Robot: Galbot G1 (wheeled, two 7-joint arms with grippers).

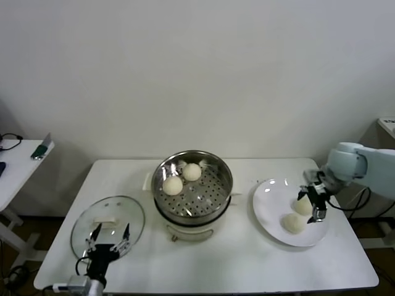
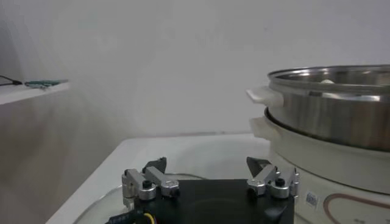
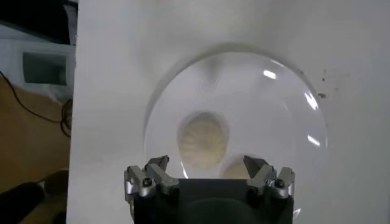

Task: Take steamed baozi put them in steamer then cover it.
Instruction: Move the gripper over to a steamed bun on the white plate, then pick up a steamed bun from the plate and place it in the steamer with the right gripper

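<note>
The steel steamer (image 1: 192,187) stands mid-table on its white base and holds two off-white baozi (image 1: 173,184) (image 1: 192,171) on the perforated tray. Two more baozi (image 1: 294,222) (image 1: 302,206) lie on the white plate (image 1: 271,213) to the right. My right gripper (image 1: 311,198) hovers open just above the plate; in its wrist view one baozi (image 3: 203,139) lies between and beyond the spread jaws, another (image 3: 234,171) peeks beside the fingers. My left gripper (image 1: 109,236) rests open at the near left over the glass lid (image 1: 108,225); the steamer (image 2: 332,106) rises to its side.
A side table (image 1: 15,163) with small items stands at the far left. The table's front edge (image 1: 210,287) runs close below the left gripper. Bare tabletop lies between steamer and plate and in front of the steamer.
</note>
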